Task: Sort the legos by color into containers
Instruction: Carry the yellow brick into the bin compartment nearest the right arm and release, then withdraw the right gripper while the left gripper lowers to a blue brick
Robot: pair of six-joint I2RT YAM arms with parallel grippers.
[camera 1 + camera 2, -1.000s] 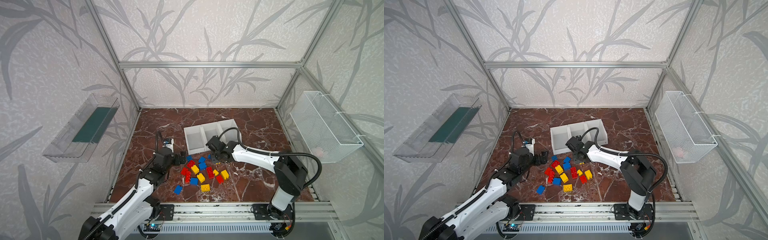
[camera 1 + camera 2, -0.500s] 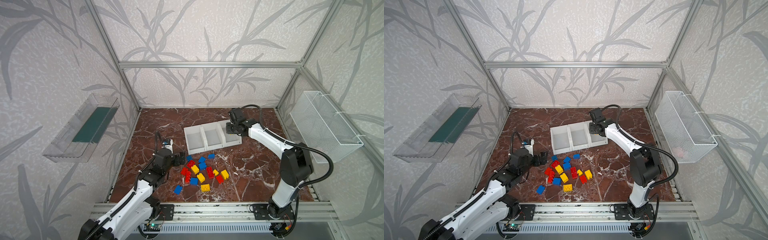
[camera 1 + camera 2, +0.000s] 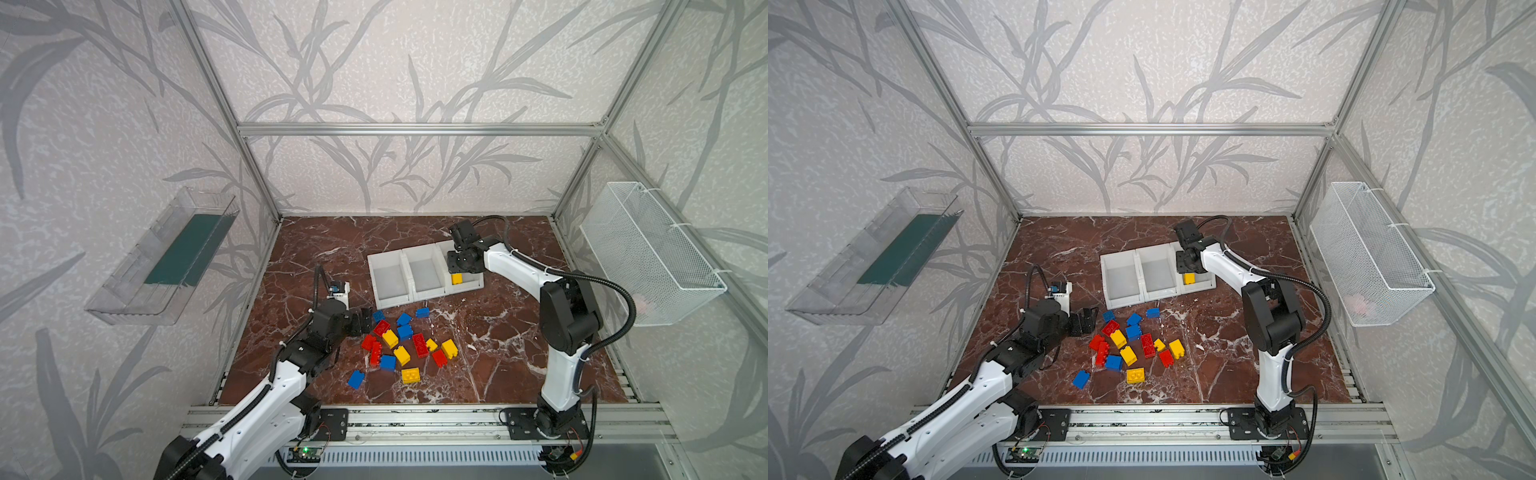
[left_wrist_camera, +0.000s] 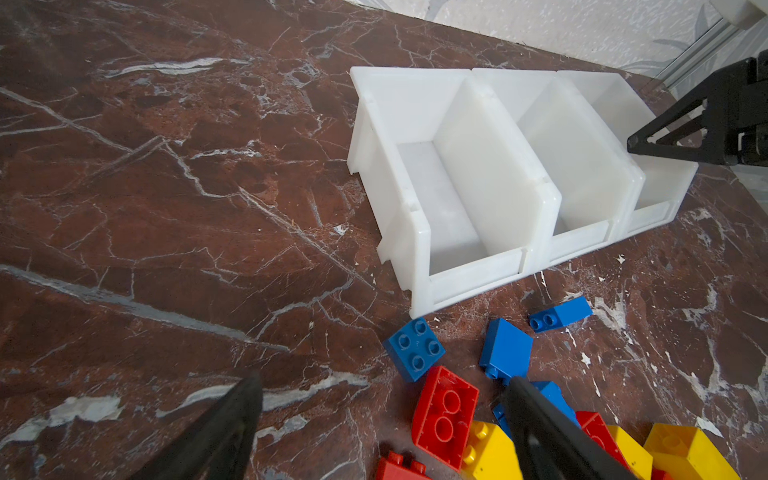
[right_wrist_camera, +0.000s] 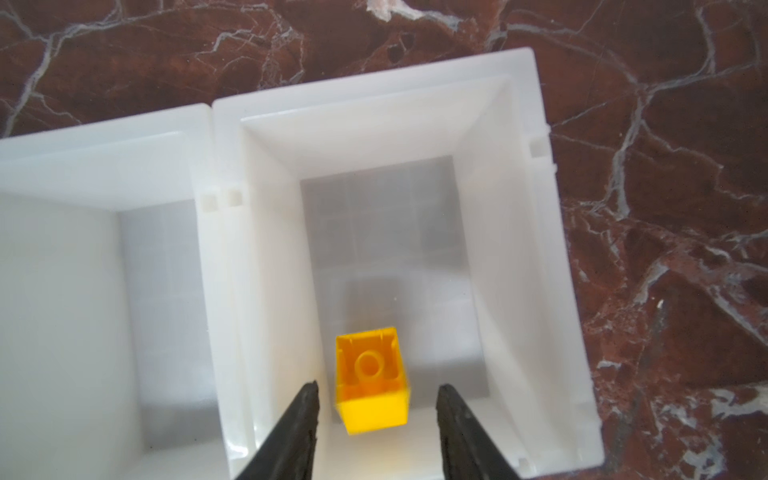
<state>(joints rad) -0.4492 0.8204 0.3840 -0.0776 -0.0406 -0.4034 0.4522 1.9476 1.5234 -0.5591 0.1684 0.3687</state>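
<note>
In both top views the right arm [image 3: 511, 266], at the mixed brick pile [image 3: 401, 345] with jaws shut a second ago, now overhangs the rightmost of three white plastic bins [image 3: 424, 274], where a small yellow plastic brick [image 3: 456, 278] shows. Left wrist view: left jaws gape wide, empty, beside a blue four-stud brick [image 4: 415, 349] on the marble bench [image 4: 166, 208]. Right wrist view: right jaws partly parted, clear of the yellow brick inside its bin; one sorted, the pile remains.

A red-brown marbled desk [image 3: 519, 365] sits inside an aluminium frame [image 3: 415, 129] with leaf-patterned walls [image 3: 374, 62]. A clear plastic tray [image 3: 124, 286] with a dark green bottom hangs on the left wall. A white wire basket [image 3: 648, 249] on the right holds something pale pink [image 3: 1358, 303], too blurred to name.
</note>
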